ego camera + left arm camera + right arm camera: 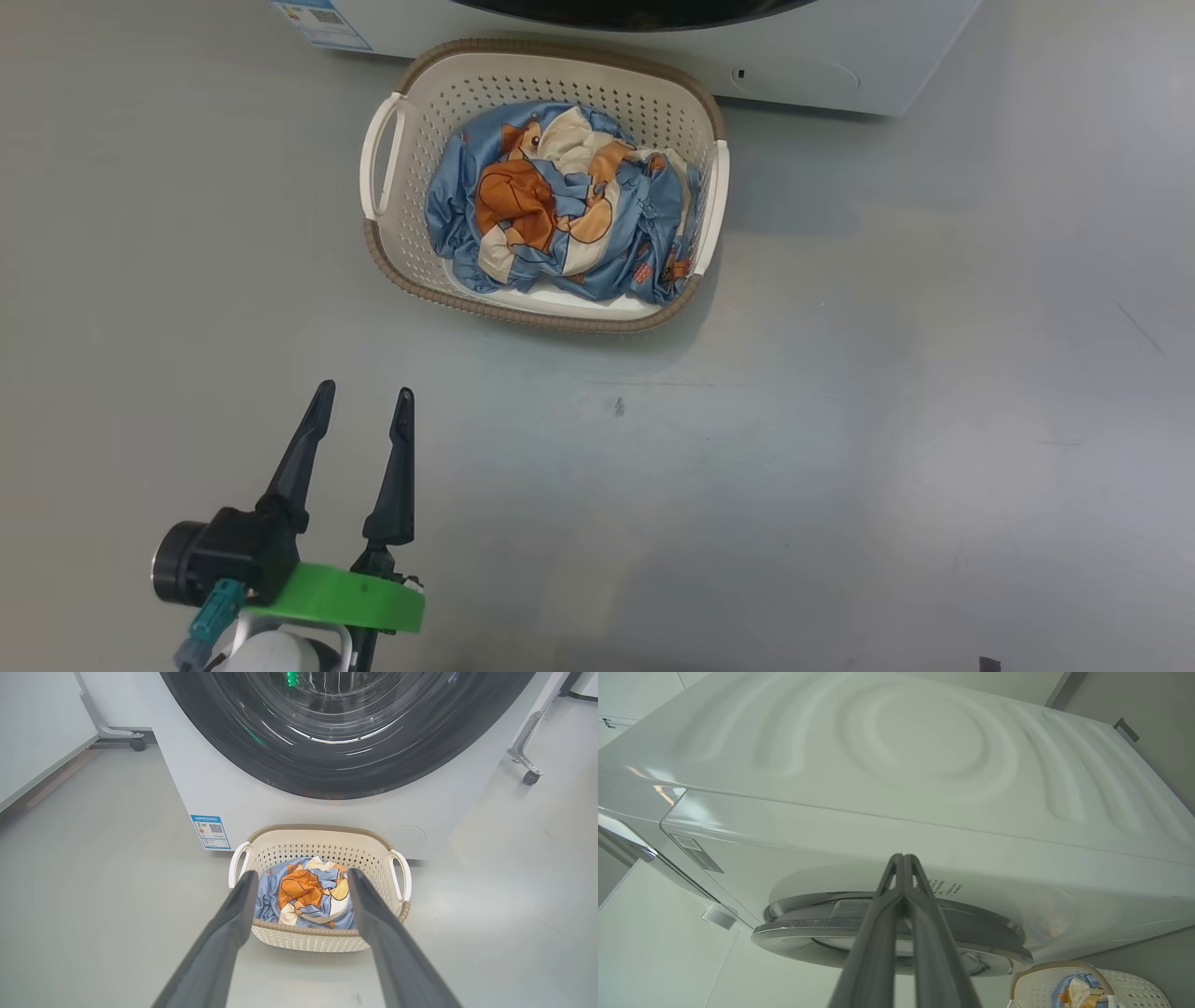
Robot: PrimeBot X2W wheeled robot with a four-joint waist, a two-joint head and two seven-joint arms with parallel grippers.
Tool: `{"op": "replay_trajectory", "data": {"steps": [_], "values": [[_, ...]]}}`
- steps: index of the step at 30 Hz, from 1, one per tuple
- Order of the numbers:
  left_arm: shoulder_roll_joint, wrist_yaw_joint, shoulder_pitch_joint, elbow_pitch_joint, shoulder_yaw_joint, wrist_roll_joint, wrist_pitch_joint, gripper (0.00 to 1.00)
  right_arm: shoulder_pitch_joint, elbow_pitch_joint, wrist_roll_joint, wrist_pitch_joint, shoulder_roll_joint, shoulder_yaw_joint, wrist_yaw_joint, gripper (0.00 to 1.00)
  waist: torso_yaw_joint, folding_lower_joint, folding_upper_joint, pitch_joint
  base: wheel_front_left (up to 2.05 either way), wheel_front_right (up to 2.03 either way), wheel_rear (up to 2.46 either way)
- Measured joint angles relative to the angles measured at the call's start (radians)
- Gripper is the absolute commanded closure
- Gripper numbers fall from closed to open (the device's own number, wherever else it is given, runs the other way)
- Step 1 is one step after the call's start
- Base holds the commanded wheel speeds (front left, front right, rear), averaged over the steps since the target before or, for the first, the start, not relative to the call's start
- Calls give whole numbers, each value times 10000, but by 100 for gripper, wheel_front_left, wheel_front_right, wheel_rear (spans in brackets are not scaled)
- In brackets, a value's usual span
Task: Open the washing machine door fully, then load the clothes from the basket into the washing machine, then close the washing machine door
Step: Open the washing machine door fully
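– On the floor ahead: big white washing machine (210,788), w/ the washing machine door (327,781) looking shut from the left wrist view, black rim flat on the front. Why's the tub parked there?

– You mean the basket (422,233)? It's right at the machine's foot, under the door, prob so the load has a short trip up. All the clothes (551,210) are in it, one crumpled heap, blue w/ bears.

– And the arms?

– The left gripper (364,390) has its fingers spread wide w/ nothing in them. It's over bare floor (934,420), pointing straight at the basket. The basket's well apart from it, dead ahead. In its wrist view the heap sits btw the two fingers. I'd say it's lined up for the loading bit.

– Right one?

– The right gripper (902,858) is clenched tight and empty, fingers pressed into one thin blade. It's up beside the door, tips just past the chrome edge, over the white front. Touching or not, can't tell. My guess is it's closed like that to get behind the rim and pull. Door comes first, so the clothes wait.
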Motion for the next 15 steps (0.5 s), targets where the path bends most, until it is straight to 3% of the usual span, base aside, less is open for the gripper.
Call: {"op": "replay_trajectory", "data": {"steps": [15], "values": [[-10,267,5,-23,-313,-382,0,0,-1414,115,-276,416,130,867,0,100,733,0,0,400,0,0,0]]}}
